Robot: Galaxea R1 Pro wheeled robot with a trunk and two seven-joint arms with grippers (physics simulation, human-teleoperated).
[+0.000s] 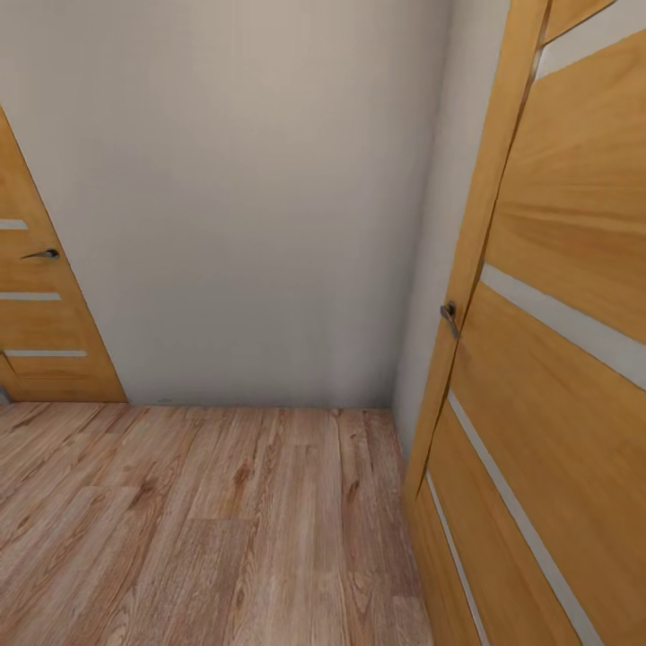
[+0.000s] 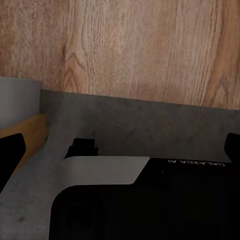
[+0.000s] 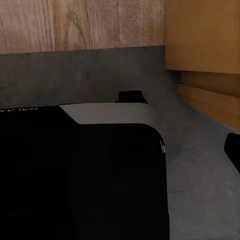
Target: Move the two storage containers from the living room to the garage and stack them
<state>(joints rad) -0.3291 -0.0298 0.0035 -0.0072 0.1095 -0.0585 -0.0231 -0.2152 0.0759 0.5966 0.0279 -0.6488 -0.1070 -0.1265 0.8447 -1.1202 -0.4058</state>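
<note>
Left gripper [image 2: 120,150] hung low with its two dark fingertips [image 2: 10,155] set wide apart, one at each side of its wrist view. Right gripper [image 3: 122,150] showed us just one dark fingertip [image 3: 233,149], so we could not tell whether its jaws stood apart or together.

Ahead of both grippers, in the head view, a plain white wall [image 1: 251,197] rose from a light wood-plank floor [image 1: 197,520]. On the right gripper's side, a tall light-wood door with pale stripes [image 1: 556,359] stood close and angled into the passage. A second striped light-wood door [image 1: 45,323] stood farther off on the left gripper's side.

Directly beneath both grippers lay the dark grey, rough floor [image 2: 150,125]. Just beyond the fingertips it met the wood planks along a straight edge. We saw the same grey surface [image 3: 200,165] under the right gripper, running up to a stepped light-wood door frame [image 3: 210,95] on that gripper's outer side. Beside the left gripper's outer fingertip, a light-wood strip [image 2: 25,131] sat below a bit of white wall.

Between the grippers and the floor sat the robot's black base [image 2: 150,210], topped by a pale grey panel [image 2: 105,170].

Smallest were the dark lever handle [image 1: 449,316] on the near door and the matching handle [image 1: 42,254] on the far one.
</note>
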